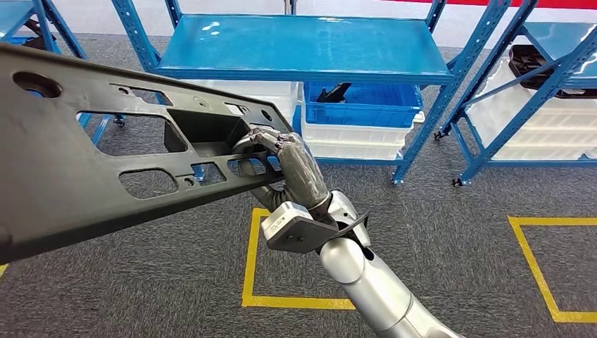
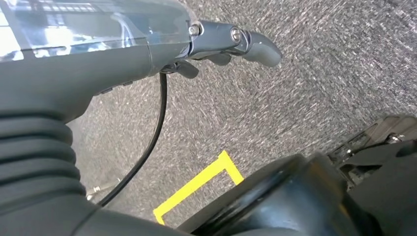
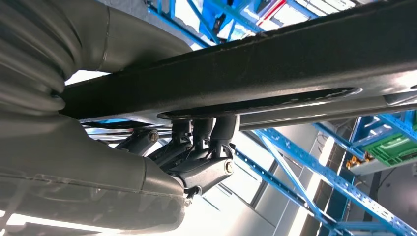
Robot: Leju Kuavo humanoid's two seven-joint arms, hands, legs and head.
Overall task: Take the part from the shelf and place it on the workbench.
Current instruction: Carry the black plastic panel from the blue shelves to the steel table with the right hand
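Black part (image 1: 105,151), left end cropped, in right hand (image 1: 292,169) fingers (image 1: 271,141); left hand (image 2: 147,44) empty, extended.

I note the long part (image 1: 105,155) spans my left foreground, blocking passage there. Blue shelf (image 1: 303,46) stands ahead; open carpet (image 1: 450,211) lies in front of it.

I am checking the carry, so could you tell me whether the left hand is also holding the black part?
No, the left hand hangs over grey carpet holding nothing, while the right hand alone grips the black part.
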